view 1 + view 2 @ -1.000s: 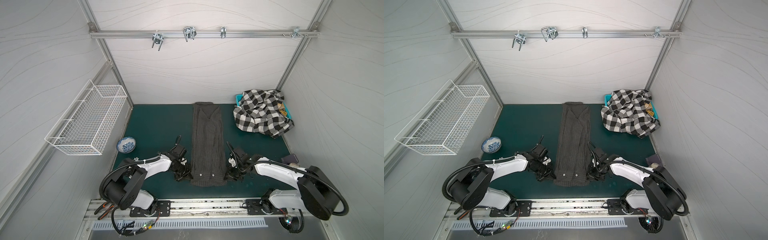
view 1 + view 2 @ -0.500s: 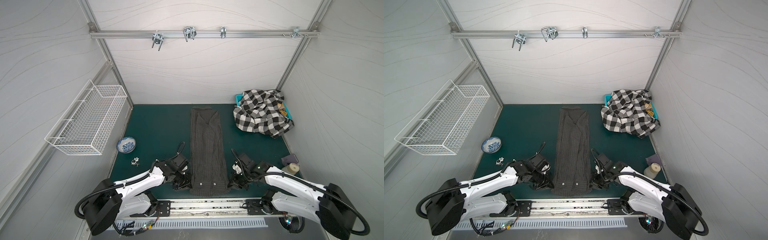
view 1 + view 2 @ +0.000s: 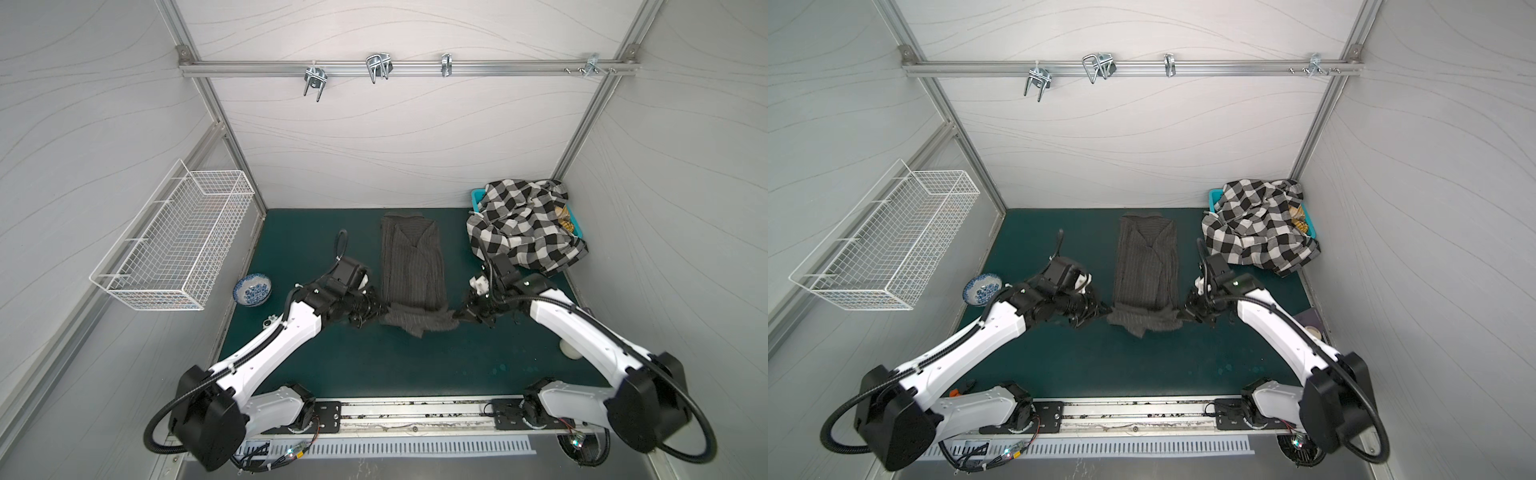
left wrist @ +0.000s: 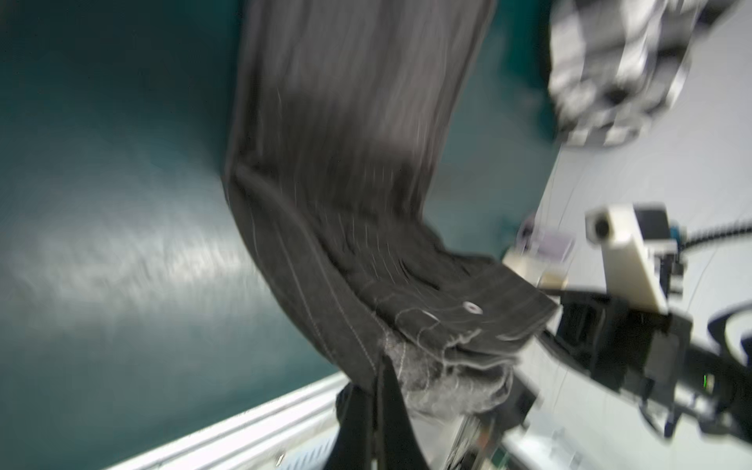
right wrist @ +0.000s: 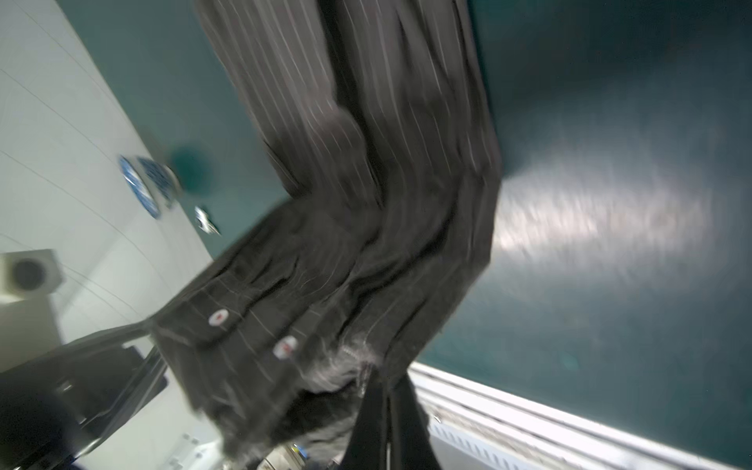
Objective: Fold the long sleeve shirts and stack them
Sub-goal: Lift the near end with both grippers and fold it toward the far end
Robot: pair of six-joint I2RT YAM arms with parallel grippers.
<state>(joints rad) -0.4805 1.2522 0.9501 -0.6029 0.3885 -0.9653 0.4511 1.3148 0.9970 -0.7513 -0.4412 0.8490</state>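
Pinstriped shirt (image 3: 413, 266): long strip, mid worktop (image 3: 307, 245); near hem raised, bunched. Left end effector (image 3: 383, 312), right end effector (image 3: 458, 314): clamped on hem corners; arms extended, wrists turned inward. Checked shirt (image 3: 523, 226): heaped on basket (image 3: 478, 194), far right.

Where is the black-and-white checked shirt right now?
In both top views the checked shirt lies heaped in the far right corner, draped over a teal basket, right of the pinstriped shirt.

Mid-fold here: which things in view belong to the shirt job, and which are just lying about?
Job: pinstriped shirt, gripped at its near end by left gripper and right gripper.
Lying about: checked shirt, teal basket, patterned bowl, wire basket.
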